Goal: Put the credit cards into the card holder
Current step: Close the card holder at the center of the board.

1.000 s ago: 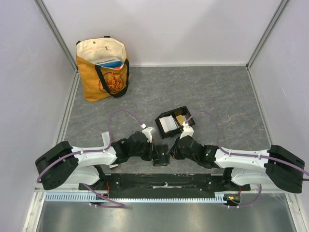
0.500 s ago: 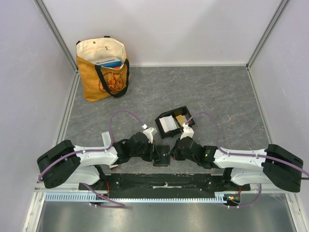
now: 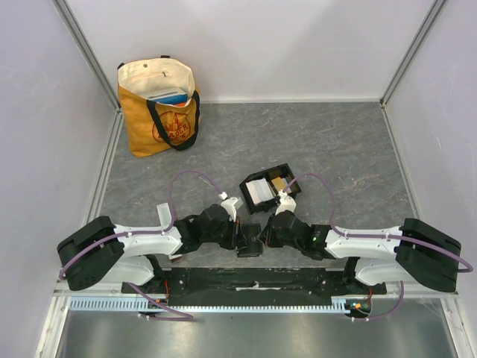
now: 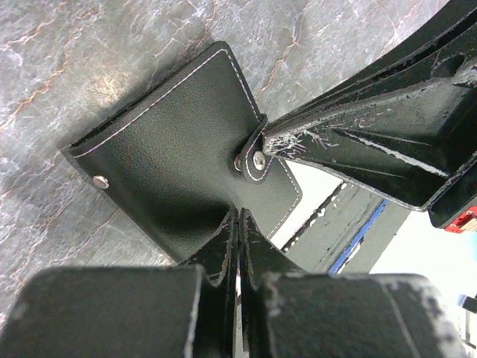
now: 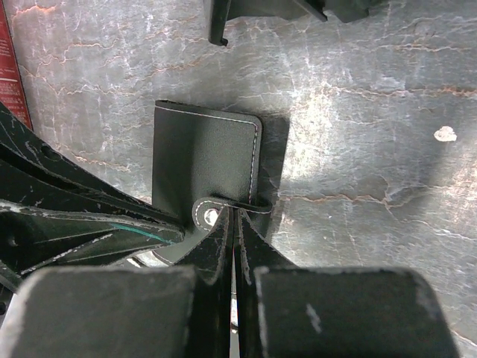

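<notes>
The black card holder (image 3: 287,171) sits mid-table with a pale card (image 3: 258,192) in one compartment and an orange-gold card (image 3: 277,183) in the other. Just in front of it, near the arm bases, lies a flat black wallet (image 3: 250,240), which is not the card holder. My left gripper (image 4: 238,216) is shut with its tips over the wallet's (image 4: 171,156) face. My right gripper (image 5: 235,212) is shut on the snap strap (image 5: 216,207) that wraps over the wallet (image 5: 201,149). In the top view, the left gripper (image 3: 241,239) and right gripper (image 3: 261,237) meet at the wallet from either side.
A yellow tote bag (image 3: 158,108) stands at the back left with something blue and white inside. A small white scrap (image 3: 163,215) lies beside the left arm. Purple walls enclose the grey table, and the black base rail (image 3: 253,280) runs along the near edge.
The right arm has edged left toward the wallet, its jaws still shut. The left arm has shifted slightly. The card holder and bag are unmoved.
</notes>
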